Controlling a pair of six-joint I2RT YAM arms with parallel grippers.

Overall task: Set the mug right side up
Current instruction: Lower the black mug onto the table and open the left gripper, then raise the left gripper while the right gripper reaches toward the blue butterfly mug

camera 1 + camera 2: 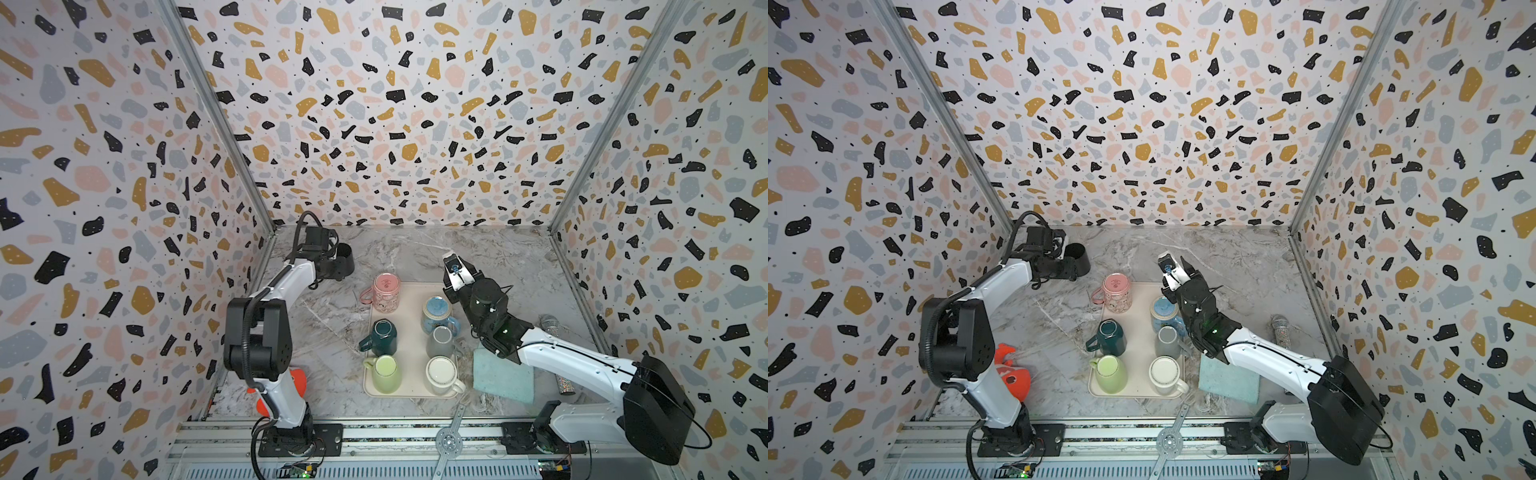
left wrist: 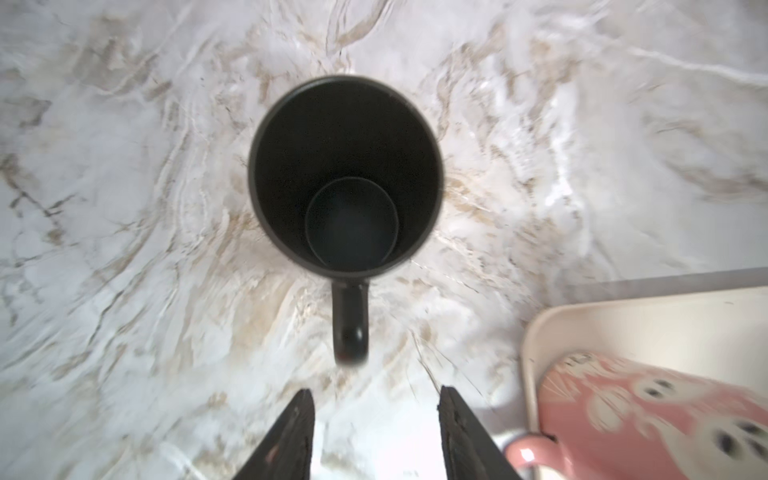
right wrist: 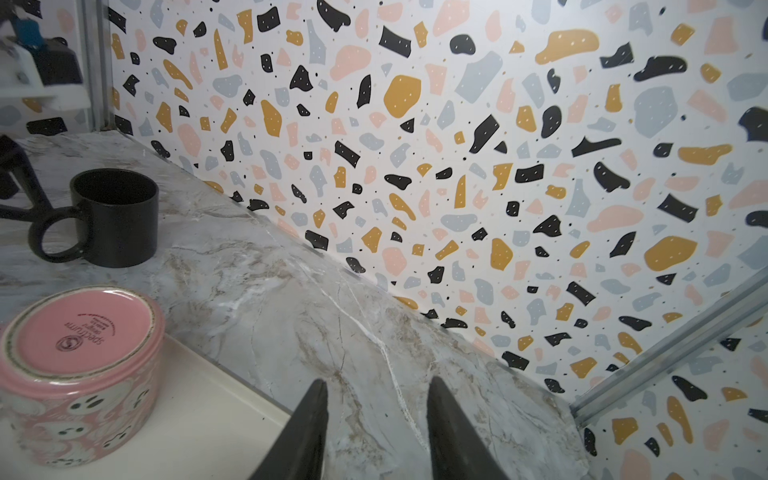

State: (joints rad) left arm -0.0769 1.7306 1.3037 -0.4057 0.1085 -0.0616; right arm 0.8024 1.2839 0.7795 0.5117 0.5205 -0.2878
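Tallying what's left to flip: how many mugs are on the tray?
6 on the tray: pink, teal, green in the left column; blue, grey, white in the right. The black mug stands off it. None seems hidden.

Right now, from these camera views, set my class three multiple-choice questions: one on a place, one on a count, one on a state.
1. Where does the black mug stand?
A) on the marble table, off the tray
B) inside the tray
C) in a gripper

2. How many mugs stand on the tray?
A) four
B) eight
C) six

3. How does the pink mug stand?
A) on its side
B) upside down
C) right side up

Answers: 1 A, marble shows all round it; 2 C, two columns of three; 3 B, its stamped base faces up.
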